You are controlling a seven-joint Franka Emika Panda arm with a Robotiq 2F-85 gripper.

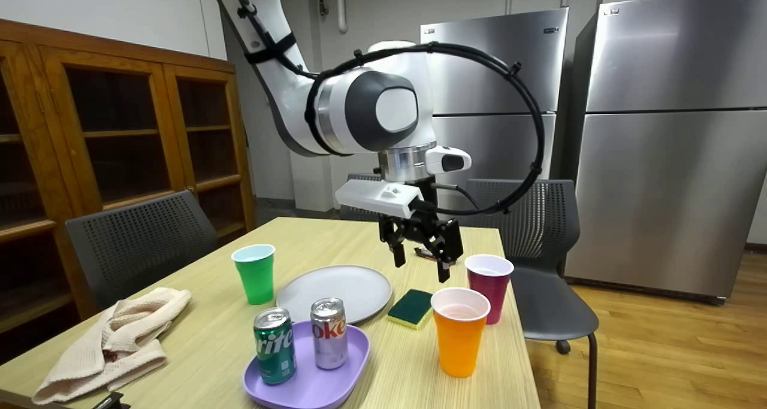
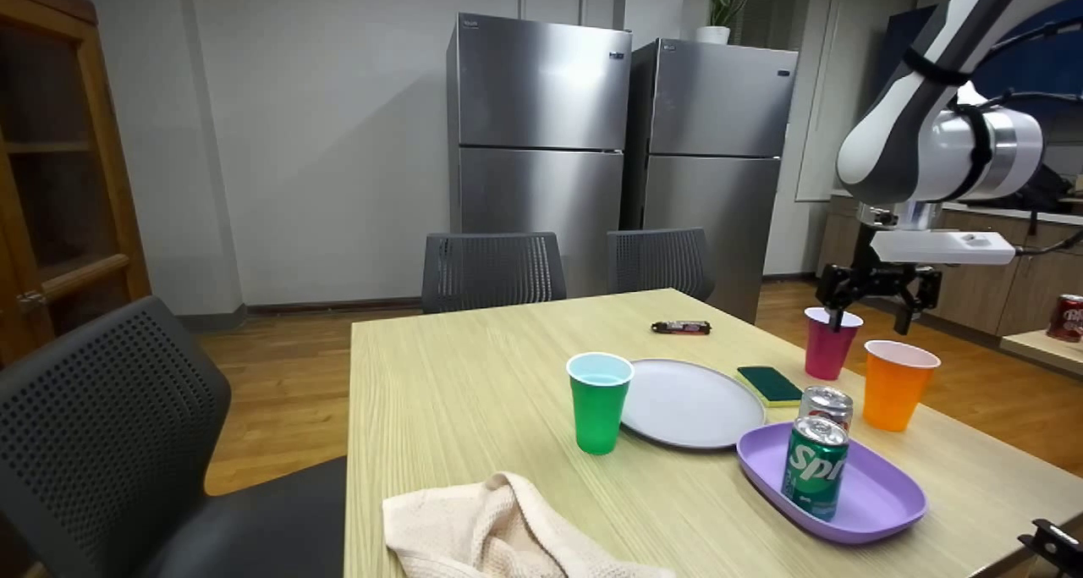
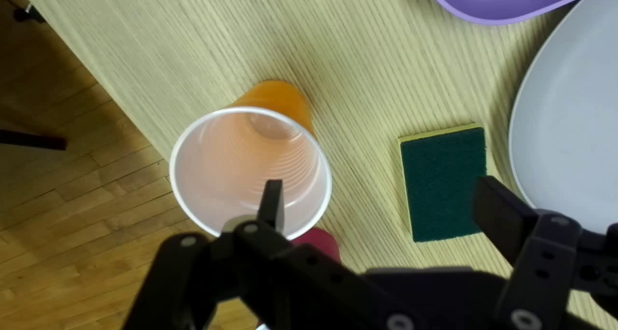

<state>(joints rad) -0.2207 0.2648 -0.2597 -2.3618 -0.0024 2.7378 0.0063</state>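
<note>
My gripper [image 1: 421,267] is open and empty above the table, with its fingers pointing down. In the wrist view its fingertips [image 3: 381,199] stand wide apart. One fingertip overlaps the white mouth of the orange cup [image 3: 285,98], and the other overlaps the edge of the green and yellow sponge [image 3: 439,185]. I see no contact with either. The orange cup [image 1: 460,343] stands upright near the table edge. The dark red cup [image 1: 492,292] stands behind it and is mostly hidden in the wrist view. The sponge [image 1: 411,308] lies flat beside the grey plate [image 1: 335,286].
A purple tray [image 1: 317,394] holds a Sprite can [image 1: 275,352] and a Diet Coke can [image 1: 329,337]. A green cup [image 2: 599,409] stands by the plate. A beige cloth [image 2: 499,531] and a dark wrapped bar [image 2: 681,327] lie on the table. Chairs [image 2: 493,269] surround it.
</note>
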